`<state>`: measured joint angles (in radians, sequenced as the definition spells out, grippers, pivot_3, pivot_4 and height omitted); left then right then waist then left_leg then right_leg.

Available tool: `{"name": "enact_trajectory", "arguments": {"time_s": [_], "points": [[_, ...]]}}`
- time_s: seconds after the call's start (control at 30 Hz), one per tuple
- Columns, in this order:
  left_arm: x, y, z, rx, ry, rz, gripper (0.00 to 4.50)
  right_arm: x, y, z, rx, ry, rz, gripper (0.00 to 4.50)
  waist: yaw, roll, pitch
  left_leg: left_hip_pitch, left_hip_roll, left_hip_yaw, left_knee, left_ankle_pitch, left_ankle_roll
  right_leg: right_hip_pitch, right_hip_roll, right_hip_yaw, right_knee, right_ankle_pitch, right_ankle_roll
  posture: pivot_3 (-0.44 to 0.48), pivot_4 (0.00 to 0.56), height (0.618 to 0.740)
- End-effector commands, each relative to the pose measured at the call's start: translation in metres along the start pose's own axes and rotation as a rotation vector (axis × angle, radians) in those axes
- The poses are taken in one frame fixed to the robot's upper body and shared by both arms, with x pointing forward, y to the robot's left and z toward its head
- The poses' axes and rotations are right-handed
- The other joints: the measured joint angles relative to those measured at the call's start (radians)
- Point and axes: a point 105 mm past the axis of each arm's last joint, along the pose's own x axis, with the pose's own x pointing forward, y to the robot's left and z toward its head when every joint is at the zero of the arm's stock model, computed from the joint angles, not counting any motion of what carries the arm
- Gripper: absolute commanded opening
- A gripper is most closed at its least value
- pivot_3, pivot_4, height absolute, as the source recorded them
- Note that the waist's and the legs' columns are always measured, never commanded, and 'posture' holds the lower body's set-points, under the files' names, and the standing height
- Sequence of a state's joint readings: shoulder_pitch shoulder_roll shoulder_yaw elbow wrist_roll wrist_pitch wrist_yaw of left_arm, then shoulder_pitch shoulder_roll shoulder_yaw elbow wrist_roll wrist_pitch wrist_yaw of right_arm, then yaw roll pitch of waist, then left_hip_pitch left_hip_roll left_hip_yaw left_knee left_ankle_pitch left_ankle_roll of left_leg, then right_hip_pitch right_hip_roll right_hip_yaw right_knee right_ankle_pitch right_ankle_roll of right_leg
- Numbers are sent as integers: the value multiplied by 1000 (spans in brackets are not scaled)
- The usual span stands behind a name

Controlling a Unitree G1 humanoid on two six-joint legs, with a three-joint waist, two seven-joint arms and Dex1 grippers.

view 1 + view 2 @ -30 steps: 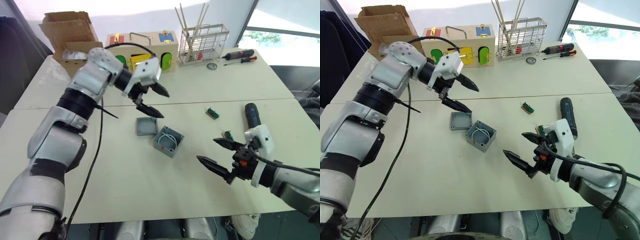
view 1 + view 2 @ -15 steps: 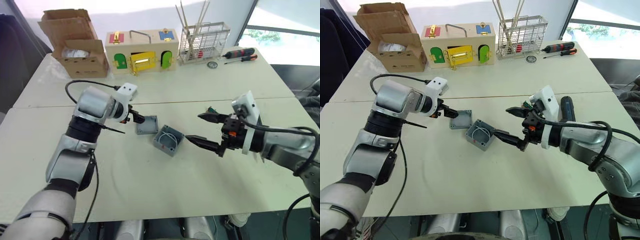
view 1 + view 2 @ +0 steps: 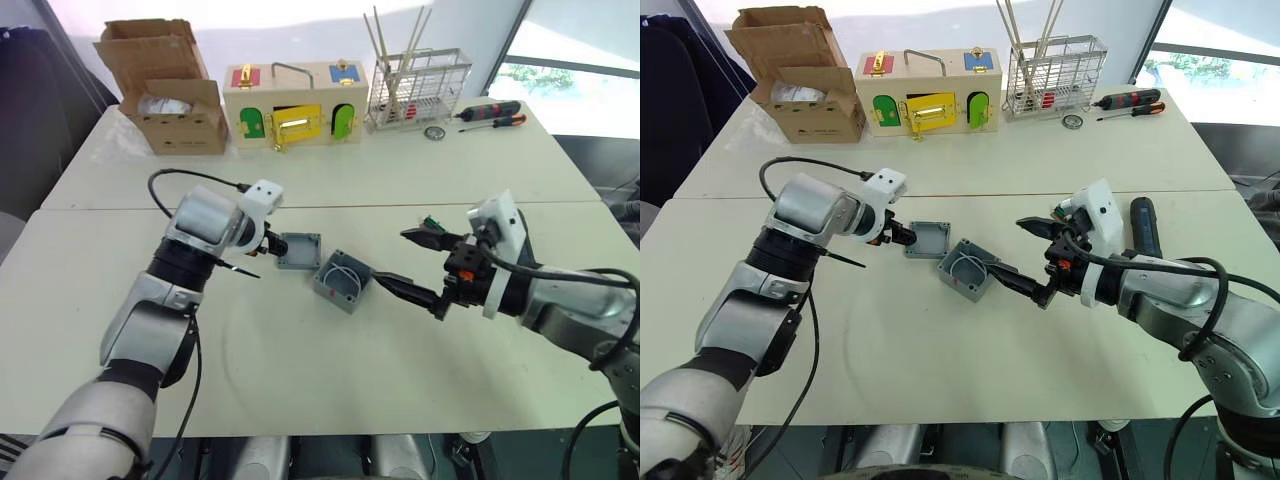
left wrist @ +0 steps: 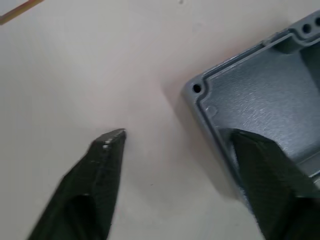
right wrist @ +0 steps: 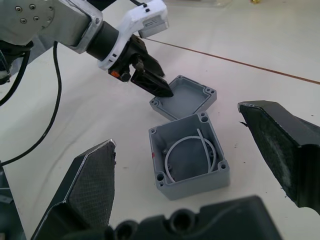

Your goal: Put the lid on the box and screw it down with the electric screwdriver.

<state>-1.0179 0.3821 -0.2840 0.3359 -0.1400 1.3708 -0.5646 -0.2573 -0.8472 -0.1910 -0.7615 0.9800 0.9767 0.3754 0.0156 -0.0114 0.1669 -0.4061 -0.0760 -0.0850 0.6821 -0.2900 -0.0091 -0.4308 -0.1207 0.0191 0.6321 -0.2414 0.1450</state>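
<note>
Left gripper (image 4: 172,137) spread across lid (image 3: 298,250) rim, 1 finger inside, right gripper (image 5: 195,150) wide open facing box (image 3: 340,281), lid touching box

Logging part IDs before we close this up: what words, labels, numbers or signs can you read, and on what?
None can be read.
Brown cardboard carton: faint dark marks on its front, too small to read.
Grey square plastic lid: no marking.
Grey deep plastic box: no marking.

No text, label, brand, number or sign can be read on anything here.
</note>
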Motion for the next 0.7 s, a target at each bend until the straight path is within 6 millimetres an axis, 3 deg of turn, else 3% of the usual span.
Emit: {"name": "enact_trajectory", "arguments": {"time_s": [0.03,0.1,0.13,0.27,0.33,0.4,0.47,0.53,0.7], "points": [[6,-2,-6,7,25,-2,1259,-6,1,9,-27,-33,-13,4500,-2,0,0,0,0,0,0,0,0,0,0,0,0,0,0,0,150,734],[5,-5,-4,-3,16,-9,183,-9,-2,8,-28,-21,-19,4500,-2,0,0,0,0,0,0,0,0,0,0,0,0,0,0,0,150,734],[4,-6,-3,-8,8,-9,38,-11,-5,9,-32,-17,-25,4500,-2,0,0,0,0,0,0,0,0,0,0,0,0,0,0,0,150,734],[-7,1,15,-33,-145,-9,38,-18,-30,22,-36,-77,-95,4500,-3,0,0,0,0,0,0,0,0,0,0,0,0,0,0,0,150,734],[-29,10,44,2,-397,-7,38,-12,-51,38,9,-210,-164,4500,-4,0,0,0,0,0,0,0,0,0,0,0,0,0,0,0,150,734],[-43,13,57,8,-537,-13,38,-8,-61,43,44,-264,-184,4500,-5,0,0,0,1,1,0,0,-1,-2,0,1,0,1,-1,0,150,734],[-76,11,83,62,-824,-39,38,6,-58,53,112,-349,-127,4500,-3,0,0,-2,1,0,-1,1,-1,-5,0,0,0,1,-1,0,150,734],[-101,15,92,34,-1003,-48,38,23,-52,67,213,-442,-43,4500,-6,0,0,-3,1,1,-2,1,-1,-6,0,0,0,1,-1,0,150,734],[-107,1,96,73,-1119,-31,38,48,-44,82,326,-500,88,4500,-3,0,0,-3,0,2,-1,1,-2,-6,-1,0,0,1,-1,0,150,734]]}}
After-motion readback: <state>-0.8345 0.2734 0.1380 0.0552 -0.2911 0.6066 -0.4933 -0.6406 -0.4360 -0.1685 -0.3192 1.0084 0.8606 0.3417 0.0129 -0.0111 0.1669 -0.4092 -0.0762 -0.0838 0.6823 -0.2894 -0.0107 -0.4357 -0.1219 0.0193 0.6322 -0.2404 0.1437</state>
